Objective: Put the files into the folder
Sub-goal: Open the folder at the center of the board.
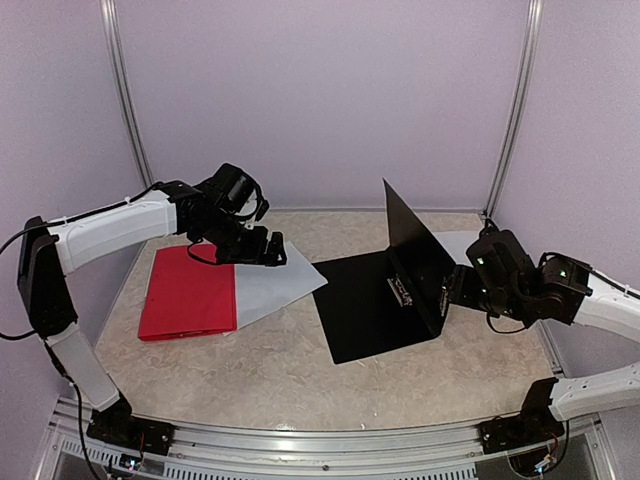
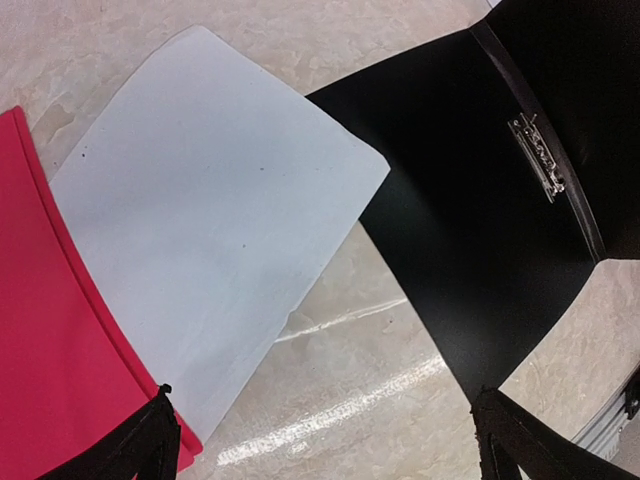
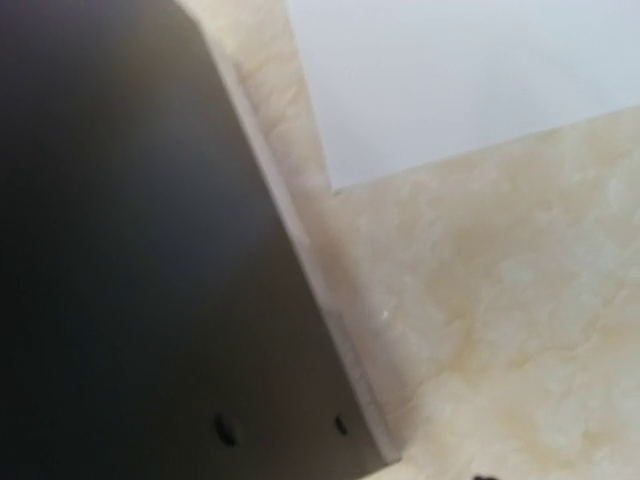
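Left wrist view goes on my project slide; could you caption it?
Open left fingers hover over a white sheet lying between a red folder and an open black folder with a metal clip.

The left arm point(image 1: 110, 228) and the right arm point(image 1: 612, 312) are each built of smooth white shell links joined by blocky black joint housings, with a black base point(image 1: 125, 432). Thin black cables point(image 1: 254, 205) loop beside the left arm's wrist and elbow, and 2 small green lights point(image 1: 478, 259) glow on the right arm's black wrist section. The left gripper point(image 1: 264, 250) is black, its fingers point(image 2: 135, 450) matt with slightly ragged edges.
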`<state>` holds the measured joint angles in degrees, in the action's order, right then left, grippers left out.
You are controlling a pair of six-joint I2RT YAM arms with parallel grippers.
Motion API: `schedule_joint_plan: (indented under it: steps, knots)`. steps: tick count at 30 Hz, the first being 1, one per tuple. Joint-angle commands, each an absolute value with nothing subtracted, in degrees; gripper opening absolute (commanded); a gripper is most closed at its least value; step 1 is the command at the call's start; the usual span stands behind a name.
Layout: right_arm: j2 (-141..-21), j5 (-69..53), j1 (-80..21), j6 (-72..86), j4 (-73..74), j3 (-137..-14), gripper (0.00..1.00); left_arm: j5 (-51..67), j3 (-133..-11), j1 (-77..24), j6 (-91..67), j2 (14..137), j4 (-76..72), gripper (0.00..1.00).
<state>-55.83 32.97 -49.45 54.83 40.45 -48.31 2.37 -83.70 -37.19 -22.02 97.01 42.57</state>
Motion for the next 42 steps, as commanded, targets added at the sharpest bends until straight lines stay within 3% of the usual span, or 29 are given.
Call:
schedule_joint_plan:
  steps: [1,13,31,42]
  knots:
    - [-52.6,35.1,-46.0,53.6,44.4,-49.2,0.62,6.3,-86.8,-40.3,-20.7,100.2,37.9,0.99]
    - [-49.9,26.8,-29.4,45.5,39.9,-44.0,0.66,10.0,-103.6,-48.9,-20.1,115.5,38.7,0.99]
    - [-57.5,-0.6,1.9,35.3,19.4,-31.1,0.66,9.8,-98.7,-49.3,-20.0,116.9,38.6,0.99]
    - [-60.0,1.6,3.0,33.4,18.3,-30.7,0.65,14.3,-89.7,-47.9,-26.5,115.8,36.3,0.99]
